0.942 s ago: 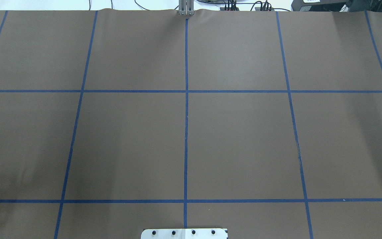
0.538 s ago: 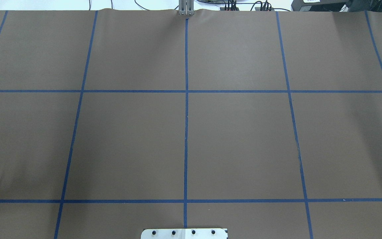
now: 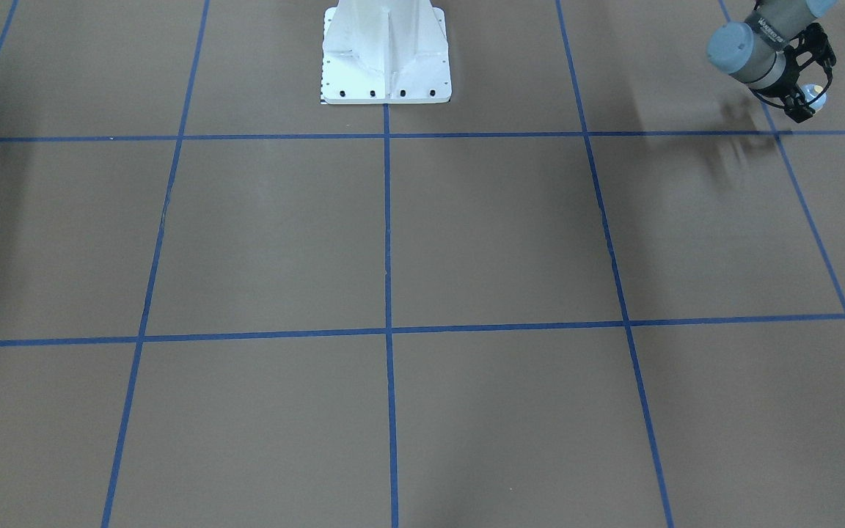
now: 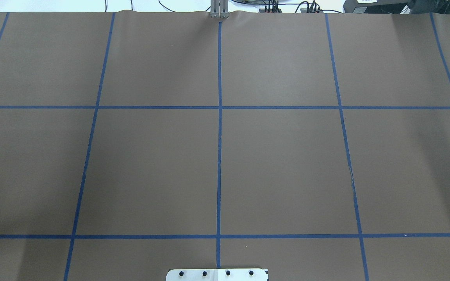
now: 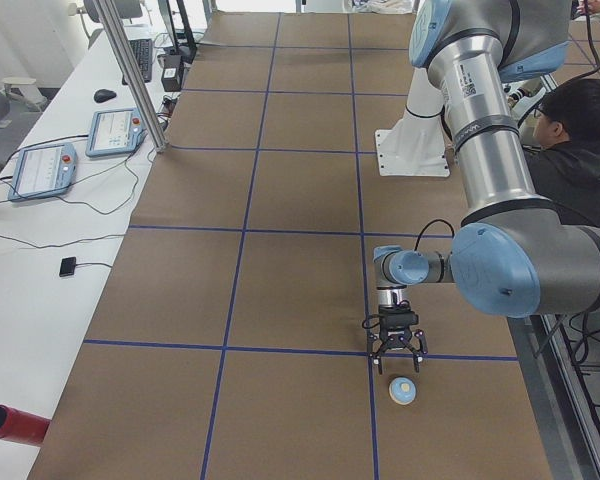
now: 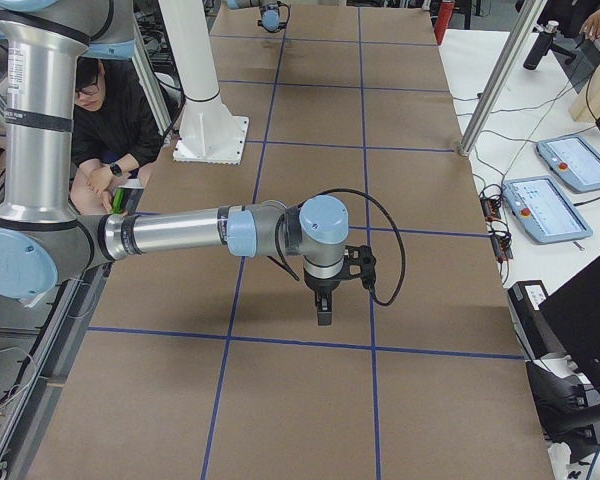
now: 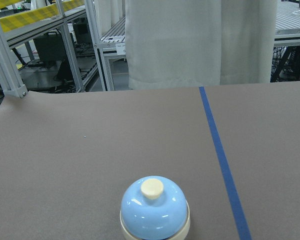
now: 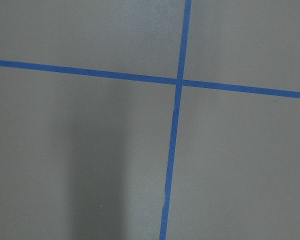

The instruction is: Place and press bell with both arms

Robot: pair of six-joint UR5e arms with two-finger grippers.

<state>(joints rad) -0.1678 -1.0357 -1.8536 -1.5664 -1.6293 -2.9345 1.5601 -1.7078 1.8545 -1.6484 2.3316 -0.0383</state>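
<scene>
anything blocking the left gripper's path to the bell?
Nothing visible does. The bell sits alone on the brown table cover. The left gripper hangs close beside it, with only bare cover between them. The left wrist view shows no other object near the bell.

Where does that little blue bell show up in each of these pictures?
Front-facing: the bell is in the top right corner.
Overhead: not in it.
Exterior left: bell low, right of centre.
Exterior right: cannot make it out.
Left wrist: bell bottom centre.
Right wrist: not in it.
Shared landmark: the blue tape line beside it.
</scene>
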